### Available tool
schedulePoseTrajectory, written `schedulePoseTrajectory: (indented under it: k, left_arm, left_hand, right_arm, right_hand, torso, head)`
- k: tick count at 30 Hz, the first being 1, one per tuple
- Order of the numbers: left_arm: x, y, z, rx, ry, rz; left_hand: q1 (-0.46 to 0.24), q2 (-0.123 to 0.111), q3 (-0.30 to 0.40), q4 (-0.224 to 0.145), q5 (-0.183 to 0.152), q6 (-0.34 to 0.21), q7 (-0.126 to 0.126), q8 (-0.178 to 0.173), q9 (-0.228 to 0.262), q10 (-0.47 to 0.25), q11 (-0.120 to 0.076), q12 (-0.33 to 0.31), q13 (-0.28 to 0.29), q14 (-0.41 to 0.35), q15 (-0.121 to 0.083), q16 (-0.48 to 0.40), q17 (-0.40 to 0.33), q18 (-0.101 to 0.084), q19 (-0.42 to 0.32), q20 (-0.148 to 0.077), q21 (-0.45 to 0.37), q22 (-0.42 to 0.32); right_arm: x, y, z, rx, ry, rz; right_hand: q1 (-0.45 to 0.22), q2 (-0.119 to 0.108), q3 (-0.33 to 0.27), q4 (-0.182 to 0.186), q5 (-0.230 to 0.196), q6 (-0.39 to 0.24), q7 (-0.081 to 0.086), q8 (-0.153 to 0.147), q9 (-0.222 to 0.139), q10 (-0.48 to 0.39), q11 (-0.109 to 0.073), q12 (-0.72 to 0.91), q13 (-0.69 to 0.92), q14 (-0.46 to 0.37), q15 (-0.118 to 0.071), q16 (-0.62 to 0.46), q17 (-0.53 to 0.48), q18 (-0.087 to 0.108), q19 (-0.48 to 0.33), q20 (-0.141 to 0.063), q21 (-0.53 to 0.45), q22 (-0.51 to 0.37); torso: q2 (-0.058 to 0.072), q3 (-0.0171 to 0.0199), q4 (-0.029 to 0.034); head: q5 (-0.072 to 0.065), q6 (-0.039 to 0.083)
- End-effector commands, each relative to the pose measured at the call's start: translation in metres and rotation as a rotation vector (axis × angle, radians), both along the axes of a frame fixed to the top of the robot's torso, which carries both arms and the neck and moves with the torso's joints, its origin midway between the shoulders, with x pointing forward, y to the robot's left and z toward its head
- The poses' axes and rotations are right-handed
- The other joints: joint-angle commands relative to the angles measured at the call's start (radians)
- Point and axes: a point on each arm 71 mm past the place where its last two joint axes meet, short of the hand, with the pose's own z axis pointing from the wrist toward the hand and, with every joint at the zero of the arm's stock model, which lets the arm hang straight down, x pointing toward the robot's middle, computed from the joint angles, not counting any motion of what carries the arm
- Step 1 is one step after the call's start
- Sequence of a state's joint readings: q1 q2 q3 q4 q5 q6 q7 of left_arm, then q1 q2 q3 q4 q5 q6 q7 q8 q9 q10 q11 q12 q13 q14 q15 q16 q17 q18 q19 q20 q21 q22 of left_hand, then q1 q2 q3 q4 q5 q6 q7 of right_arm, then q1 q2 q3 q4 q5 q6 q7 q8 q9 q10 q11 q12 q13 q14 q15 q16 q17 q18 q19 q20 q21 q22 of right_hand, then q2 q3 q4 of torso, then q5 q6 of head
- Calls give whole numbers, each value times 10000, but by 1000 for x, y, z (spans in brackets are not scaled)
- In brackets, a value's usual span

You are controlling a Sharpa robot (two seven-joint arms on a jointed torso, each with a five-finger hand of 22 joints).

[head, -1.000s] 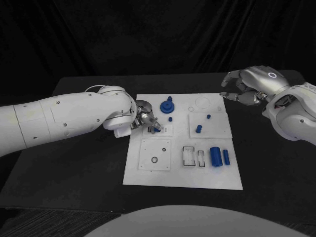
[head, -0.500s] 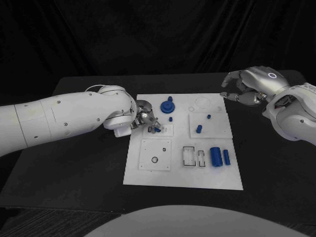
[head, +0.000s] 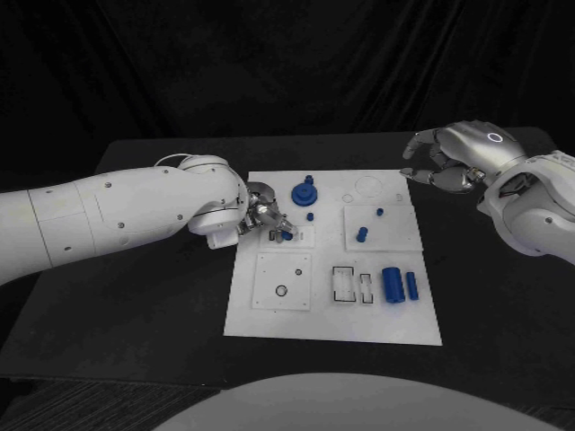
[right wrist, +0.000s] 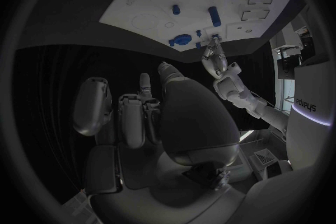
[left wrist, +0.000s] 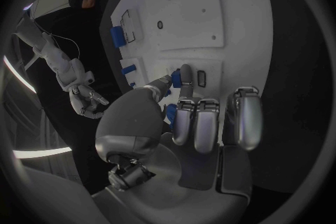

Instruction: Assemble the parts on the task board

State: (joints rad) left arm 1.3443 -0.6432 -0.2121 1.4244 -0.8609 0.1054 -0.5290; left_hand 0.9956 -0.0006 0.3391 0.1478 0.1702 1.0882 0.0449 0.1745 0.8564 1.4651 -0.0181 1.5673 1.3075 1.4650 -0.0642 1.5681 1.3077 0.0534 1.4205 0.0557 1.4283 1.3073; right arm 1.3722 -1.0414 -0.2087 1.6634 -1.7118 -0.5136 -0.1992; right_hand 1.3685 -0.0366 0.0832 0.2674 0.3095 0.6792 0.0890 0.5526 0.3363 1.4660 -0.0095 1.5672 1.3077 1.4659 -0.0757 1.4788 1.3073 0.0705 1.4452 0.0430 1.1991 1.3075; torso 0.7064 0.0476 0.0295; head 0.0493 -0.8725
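— Parts nearest the robot are seen on the task board (head: 333,319): a large blue cylinder (head: 393,285) and a slimmer blue bar (head: 412,286) lying side by side, just beside two black-outlined rectangular slots (head: 354,285). What is seen further in?

— A small blue peg (head: 361,235) is seen standing upright on a raised square panel on the board's right half, with a smaller blue stub (head: 380,213) beyond it. At mid-board, near the left edge, a small blue part (head: 285,235) is pinched between the thumb and a finger of the left hand (head: 264,221), its tip held down at the board; the other fingers are curled alongside.

— And at the far end?

— A blue round gear-like piece (head: 305,192) is seen standing near the far edge. Off the board's far right corner, the right hand (head: 446,163) is held above the black table (head: 145,296), fingers loosely curled, nothing seen within them.
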Motion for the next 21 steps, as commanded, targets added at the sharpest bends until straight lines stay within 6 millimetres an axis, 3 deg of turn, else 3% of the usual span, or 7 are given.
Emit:
schedulePoseTrajectory:
  k: [1,7,21]
  left_arm:
    - [-2,-1,-2,90,175,-126]
    - [-2,-2,-3,140,229,-156]
    - [-2,-4,-4,122,225,-182]
  left_hand:
    - [-94,29,-65,14,-41,22,55,-33,-12,1057,54,35,2633,1058,77,27,2631,-5,-87,7,-66,1219]
    - [-89,16,-110,25,-66,46,50,-24,2,1057,53,35,2633,1058,79,27,2631,-6,-83,8,-65,1223]
    - [-134,32,-751,316,-559,166,16,89,330,1057,36,35,2633,1058,73,27,2631,-5,-63,10,-95,1262]
  right_arm:
    - [0,-1,-1,-44,66,-186]
    - [1,-1,-2,-72,105,-203]
    - [1,-2,-2,-119,166,-235]
  right_hand:
    - [122,-5,-4,-76,40,66,13,-43,-18,1048,51,36,2631,741,82,-42,1456,71,-100,5,-60,1578]
    - [138,-1,1,-84,80,74,11,-53,-26,1048,49,36,2631,741,79,-47,1452,72,-101,3,-73,1574]
    - [169,10,14,-102,160,105,0,-66,-39,1048,41,36,2631,742,73,-54,1447,74,-103,0,-96,1569]
  torso:
    - [-4,3,5]
    - [0,4,13]
    - [-2,5,12]
  head:
    - [-8,-2]
    - [-9,-2]
    - [-11,-2]
